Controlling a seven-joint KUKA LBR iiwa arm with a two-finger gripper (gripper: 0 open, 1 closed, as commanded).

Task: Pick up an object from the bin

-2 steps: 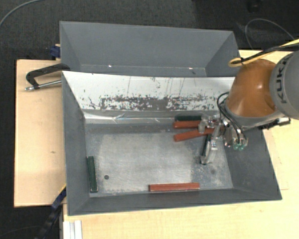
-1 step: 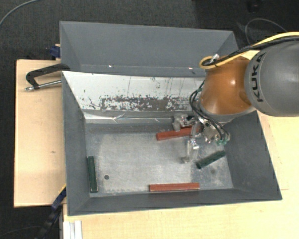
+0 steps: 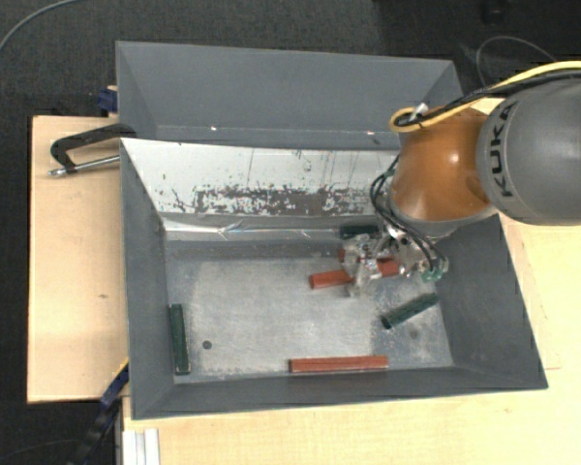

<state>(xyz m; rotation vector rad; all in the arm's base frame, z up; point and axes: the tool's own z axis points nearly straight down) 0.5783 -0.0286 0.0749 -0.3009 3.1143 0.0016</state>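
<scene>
Grey bin (image 3: 143, 260); tool (image 3: 361, 271) low at red block (image 3: 324, 281)

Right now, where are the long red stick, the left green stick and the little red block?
long red stick (image 3: 339, 363): camera view, middle of its length.
left green stick (image 3: 179, 338): camera view, its middle.
little red block (image 3: 325, 280): camera view, its top face.

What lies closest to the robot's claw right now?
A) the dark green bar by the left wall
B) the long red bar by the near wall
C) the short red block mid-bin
C: the short red block lies right at the gripper, while the long red bar and the dark green bar lie well away from it, along the walls.
</scene>
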